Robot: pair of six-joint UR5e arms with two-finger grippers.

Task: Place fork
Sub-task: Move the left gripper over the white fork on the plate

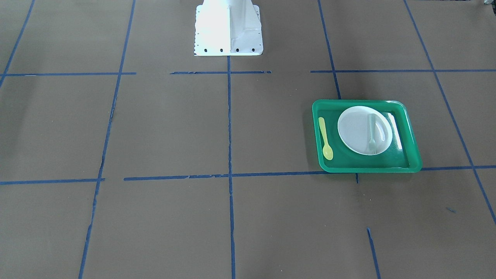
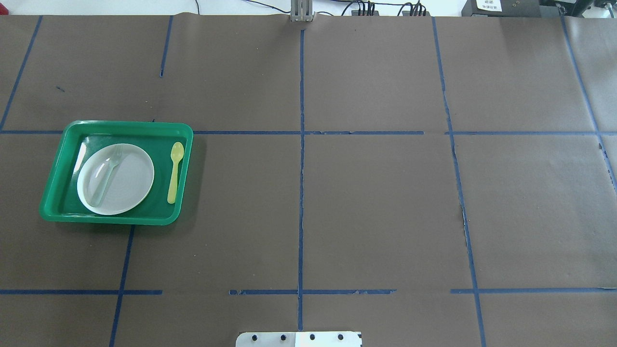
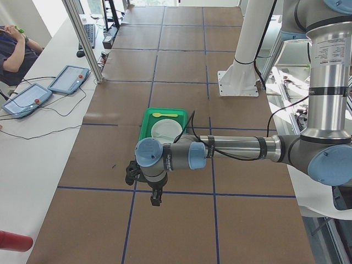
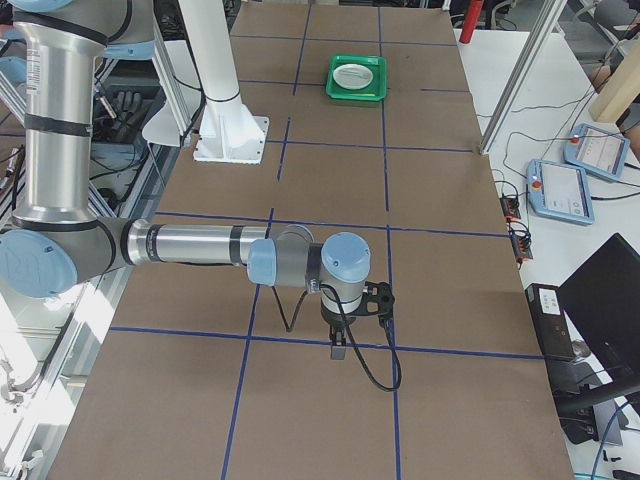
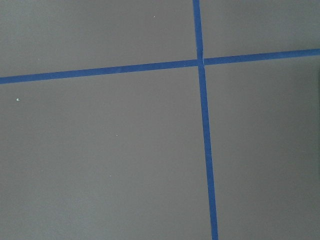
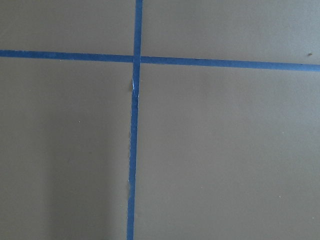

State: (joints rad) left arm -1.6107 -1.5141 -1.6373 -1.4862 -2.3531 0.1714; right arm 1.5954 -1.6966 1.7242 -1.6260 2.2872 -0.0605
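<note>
The pale translucent fork lies across the white plate inside the green tray, on the table's left side. In the front-facing view the fork lies on the plate in the tray. My left gripper shows only in the exterior left view, hanging over bare table nearer the camera than the tray. My right gripper shows only in the exterior right view, far from the tray. I cannot tell whether either is open or shut.
A yellow spoon lies in the tray beside the plate. The white robot pedestal stands at the table's robot side. Blue tape lines grid the brown table. Tablets and a person are at a side bench.
</note>
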